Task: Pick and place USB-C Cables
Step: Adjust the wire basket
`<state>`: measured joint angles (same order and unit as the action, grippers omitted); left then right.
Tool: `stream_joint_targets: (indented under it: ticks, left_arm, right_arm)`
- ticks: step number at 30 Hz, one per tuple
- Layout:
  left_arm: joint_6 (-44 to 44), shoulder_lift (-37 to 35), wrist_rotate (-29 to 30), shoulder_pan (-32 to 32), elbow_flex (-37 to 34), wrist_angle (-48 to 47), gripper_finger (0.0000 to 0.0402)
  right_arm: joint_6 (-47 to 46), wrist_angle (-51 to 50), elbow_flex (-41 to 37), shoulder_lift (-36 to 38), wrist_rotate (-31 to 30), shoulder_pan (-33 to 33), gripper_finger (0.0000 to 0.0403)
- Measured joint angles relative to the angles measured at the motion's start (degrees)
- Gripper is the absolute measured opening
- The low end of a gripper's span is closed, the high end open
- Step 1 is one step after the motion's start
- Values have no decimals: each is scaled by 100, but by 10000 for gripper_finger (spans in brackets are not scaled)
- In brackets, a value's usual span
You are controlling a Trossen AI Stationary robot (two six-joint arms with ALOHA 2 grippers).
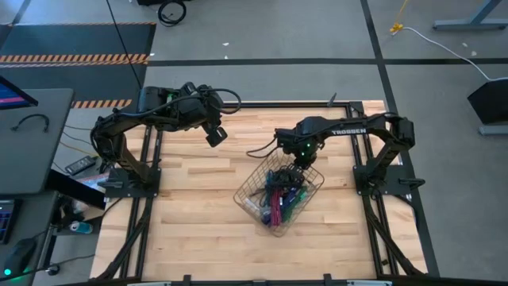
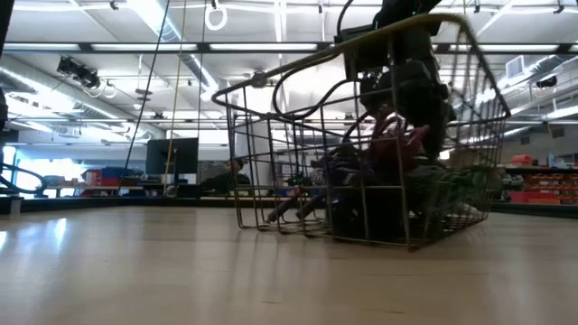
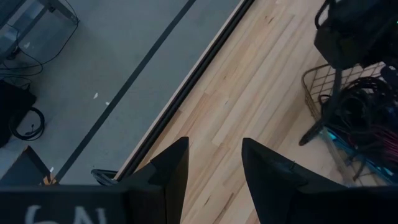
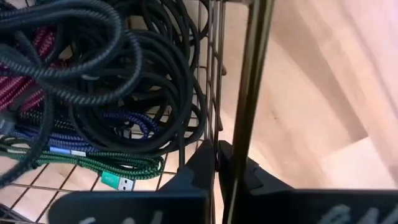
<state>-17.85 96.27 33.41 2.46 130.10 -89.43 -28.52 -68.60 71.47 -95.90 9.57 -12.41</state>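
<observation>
- Cables [image 1: 278,199], the USB-C bundles in black, magenta, purple, blue and green, lie heaped inside a wire basket [image 1: 246,200] that sits on the wooden worktop [image 1: 198,230], toward its right half.
- We see the right gripper [image 4: 216,155] down at the basket's far rim, its fingers [image 4: 194,167] pinched nearly together on one upright wire of the basket wall, one finger inside and one outside.
- In the low view the basket [image 2: 271,144] stands level, its bottom flat on the worktop.
- We find the left gripper [image 1: 216,135] hovering above the worktop's far edge, well apart from the basket, its fingers [image 3: 171,168] partly spread and holding nothing.
</observation>
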Motion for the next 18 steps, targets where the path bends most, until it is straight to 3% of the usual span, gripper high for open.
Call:
stream_joint_targets:
  ticks: [11,18]
  left_arm:
    - [552,0,-96,0,0,-55,156]
    - [807,0,-323,-1,0,-56,156]
  right_arm:
    - [-625,521,-1,-2,-246,123,6]
    - [-1892,1333,3,-2,-824,-168,5]
